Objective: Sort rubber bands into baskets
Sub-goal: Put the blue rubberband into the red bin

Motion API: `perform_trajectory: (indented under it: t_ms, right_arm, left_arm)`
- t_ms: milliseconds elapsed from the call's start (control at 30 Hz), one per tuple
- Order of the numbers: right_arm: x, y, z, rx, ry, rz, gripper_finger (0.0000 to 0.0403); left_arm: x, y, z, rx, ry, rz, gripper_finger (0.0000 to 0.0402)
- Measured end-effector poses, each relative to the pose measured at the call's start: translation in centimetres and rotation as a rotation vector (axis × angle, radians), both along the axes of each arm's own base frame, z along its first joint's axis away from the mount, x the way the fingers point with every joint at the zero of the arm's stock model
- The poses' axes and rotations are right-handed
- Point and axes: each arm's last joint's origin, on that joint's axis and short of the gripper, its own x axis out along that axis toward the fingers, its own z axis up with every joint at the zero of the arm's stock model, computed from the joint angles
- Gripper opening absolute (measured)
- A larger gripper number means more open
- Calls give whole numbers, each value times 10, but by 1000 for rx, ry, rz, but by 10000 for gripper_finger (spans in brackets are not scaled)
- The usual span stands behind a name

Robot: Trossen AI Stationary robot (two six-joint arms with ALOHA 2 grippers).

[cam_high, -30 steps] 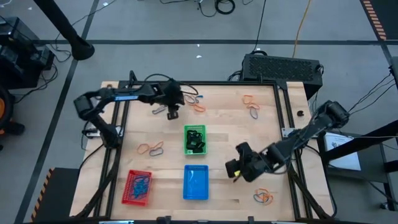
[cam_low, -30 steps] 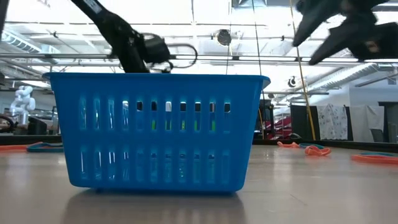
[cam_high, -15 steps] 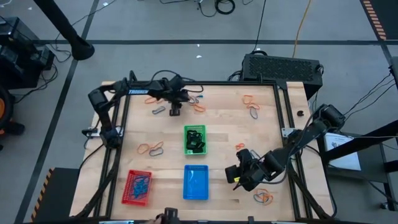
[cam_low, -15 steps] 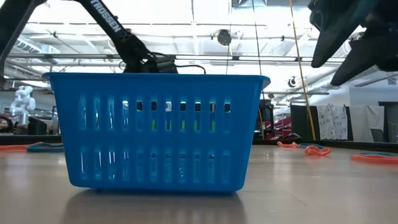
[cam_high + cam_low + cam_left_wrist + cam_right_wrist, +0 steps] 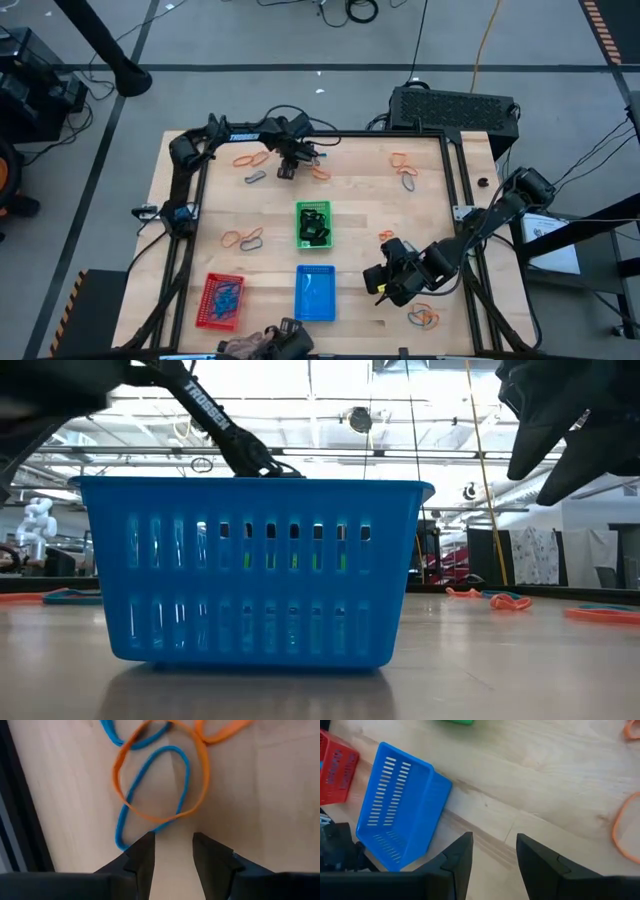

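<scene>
My left gripper [image 5: 285,168] is open over the far part of the table. Its fingertips [image 5: 172,847] stand just short of an orange rubber band [image 5: 160,775] that lies across a blue one [image 5: 150,795] on the wood. I see no touch. My right gripper [image 5: 380,282] is open and empty [image 5: 492,851], above the table to the right of the blue basket [image 5: 315,293]. The green basket [image 5: 313,224] holds dark bands. The red basket [image 5: 222,300] holds blue bands.
Loose bands lie at the left [image 5: 245,238], far right [image 5: 405,170], near right [image 5: 425,318] and far left [image 5: 250,165]. A dark shape [image 5: 265,345] shows at the table's near edge. The blue basket [image 5: 250,570] fills the low view.
My left gripper has gone toward the table's far edge and a little to the right, up to the orange and blue bands. My right gripper has gone a little toward the near edge, then kept still. The dark shape has come in at the near edge.
</scene>
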Motion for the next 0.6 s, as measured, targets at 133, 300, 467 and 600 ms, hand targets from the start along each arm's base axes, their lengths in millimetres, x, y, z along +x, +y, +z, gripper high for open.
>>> perform_trajectory:
  t_ms: [133, 300, 467, 600]
  right_arm:
    - [-1, 1, 0, 1, 5, 6, 144]
    - [-2, 1, 0, -16, 12, 32, 144]
    - [-2, 2, -1, -21, 16, 39, 144]
    - [-3, 2, -1, -27, 17, 47, 144]
  left_arm:
    - [6, 5, 6, 26, -20, -49, 137]
    - [8, 6, 12, 65, 26, -116, 137]
    - [8, 6, 11, 77, 32, -152, 137]
    - [10, 8, 5, 81, 38, -171, 137]
